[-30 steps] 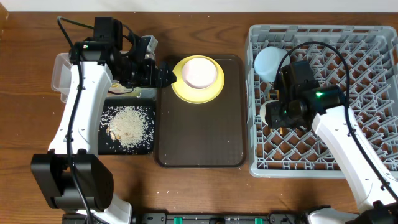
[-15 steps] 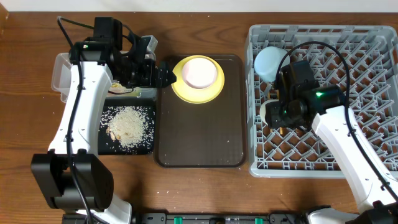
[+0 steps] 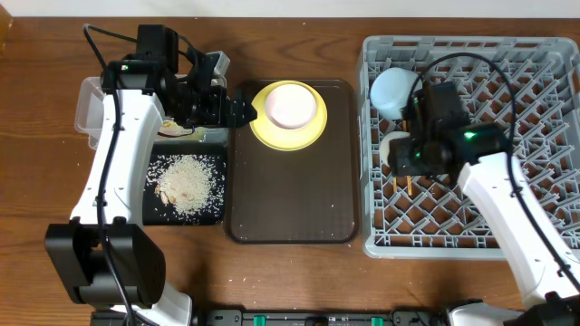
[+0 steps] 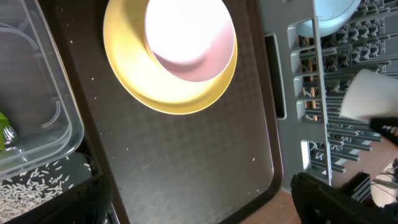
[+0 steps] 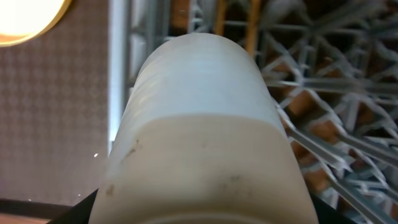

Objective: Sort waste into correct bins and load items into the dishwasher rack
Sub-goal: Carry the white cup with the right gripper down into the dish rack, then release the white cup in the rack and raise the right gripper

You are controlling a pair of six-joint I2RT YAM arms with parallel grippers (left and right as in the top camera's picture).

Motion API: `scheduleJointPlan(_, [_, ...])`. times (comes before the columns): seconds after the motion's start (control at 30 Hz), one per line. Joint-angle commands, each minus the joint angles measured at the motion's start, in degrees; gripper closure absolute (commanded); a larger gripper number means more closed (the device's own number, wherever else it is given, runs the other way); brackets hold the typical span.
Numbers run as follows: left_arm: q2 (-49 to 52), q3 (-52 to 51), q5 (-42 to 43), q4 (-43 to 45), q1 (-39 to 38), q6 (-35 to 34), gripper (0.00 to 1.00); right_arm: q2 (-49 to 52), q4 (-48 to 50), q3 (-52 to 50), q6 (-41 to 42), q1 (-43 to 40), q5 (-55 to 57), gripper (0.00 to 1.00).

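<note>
Right end effector [image 3: 400, 152] holds small white cup [image 5: 200, 118].

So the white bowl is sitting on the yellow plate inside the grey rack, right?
No. The white bowl sits on the yellow plate, but they rest on the brown tray, not inside the grey rack. The overhead view shows it.
</note>
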Motion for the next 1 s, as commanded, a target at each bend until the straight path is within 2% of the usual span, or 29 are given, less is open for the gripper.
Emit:
scheduleJointPlan(0.0, [0.1, -0.1, -0.7, -0.1, 0.1, 0.2, 0.05, -0.3, -1.7, 6.2, 1.7, -4.2, -0.2, 0.88])
scheduleJointPlan(0.2, [0.1, -0.1, -0.7, -0.1, 0.1, 0.2, 0.05, -0.3, -5.4, 9.0, 1.0, -8.0, -2.6, 0.89])
scheduleJointPlan(0.57, [0.1, -0.1, -0.7, -0.1, 0.1, 0.2, 0.05, -0.1, -7.5, 6.4, 1.0, -4.5, -4.2, 0.89])
scheduleJointPlan(0.97, [0.1, -0.1, -0.7, -0.1, 0.1, 0.2, 0.05, 0.0, 7.8, -1.2, 1.7, -3.7, -4.3, 0.89])
